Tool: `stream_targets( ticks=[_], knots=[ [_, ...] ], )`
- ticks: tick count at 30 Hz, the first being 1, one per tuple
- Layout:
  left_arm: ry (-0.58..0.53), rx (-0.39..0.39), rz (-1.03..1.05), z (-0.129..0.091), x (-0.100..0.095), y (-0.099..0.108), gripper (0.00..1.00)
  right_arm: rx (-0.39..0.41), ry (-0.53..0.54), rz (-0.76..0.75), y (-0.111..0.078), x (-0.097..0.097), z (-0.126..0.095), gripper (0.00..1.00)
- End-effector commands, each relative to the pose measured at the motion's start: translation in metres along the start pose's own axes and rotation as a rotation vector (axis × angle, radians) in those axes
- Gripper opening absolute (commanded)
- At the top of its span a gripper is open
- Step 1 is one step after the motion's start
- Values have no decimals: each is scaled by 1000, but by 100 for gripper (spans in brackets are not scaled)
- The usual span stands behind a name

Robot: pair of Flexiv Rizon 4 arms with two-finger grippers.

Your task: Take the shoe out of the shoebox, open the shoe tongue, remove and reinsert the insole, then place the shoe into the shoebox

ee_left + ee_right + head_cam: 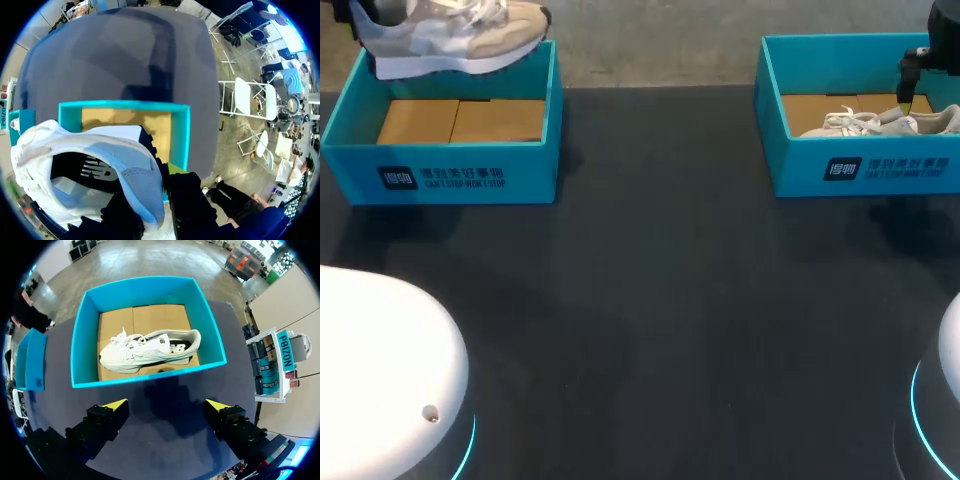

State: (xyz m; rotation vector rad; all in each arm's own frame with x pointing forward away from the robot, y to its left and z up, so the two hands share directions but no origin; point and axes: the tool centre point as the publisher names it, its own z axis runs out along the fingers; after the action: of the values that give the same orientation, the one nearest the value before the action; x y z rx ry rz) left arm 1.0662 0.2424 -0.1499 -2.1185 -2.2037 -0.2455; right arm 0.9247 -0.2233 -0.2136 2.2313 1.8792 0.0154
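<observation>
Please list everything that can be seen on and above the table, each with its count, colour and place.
shoeboxes: two, teal, open; left shoebox far left, right shoebox far right
cardboard liners: two, brown, one on each box floor
grey-beige shoe: one, in the air over the left shoebox's far edge
white shoe: one, inside the right shoebox
table: one, dark
robot bases: two, white, near corners
left gripper: holds the grey-beige shoe
right gripper: open, empty, above the right shoebox

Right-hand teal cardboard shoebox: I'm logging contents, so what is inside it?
A white lace-up sneaker lies on its brown cardboard floor; the floor beneath the sneaker is hidden.
</observation>
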Motion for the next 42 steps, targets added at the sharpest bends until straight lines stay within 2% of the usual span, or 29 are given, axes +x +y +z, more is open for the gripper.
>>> stream_targets(
  ticks=[1, 15, 33, 42],
  knots=[
    [21, -72, -14, -7, -14, -50, 0, -1, 0, 2, 0, 0, 0, 100],
    [18, -78, -40, -19, -77, -111, 0, -1, 0, 2, 0, 0, 0, 100],
    [-6, -21, -49, -32, -153, -182, 0, -1, 0, 2, 0, 0, 0, 100],
    [-18, -19, -35, -38, -192, -222, 0, -1, 0, 2, 0, 0, 0, 100]
  ],
)
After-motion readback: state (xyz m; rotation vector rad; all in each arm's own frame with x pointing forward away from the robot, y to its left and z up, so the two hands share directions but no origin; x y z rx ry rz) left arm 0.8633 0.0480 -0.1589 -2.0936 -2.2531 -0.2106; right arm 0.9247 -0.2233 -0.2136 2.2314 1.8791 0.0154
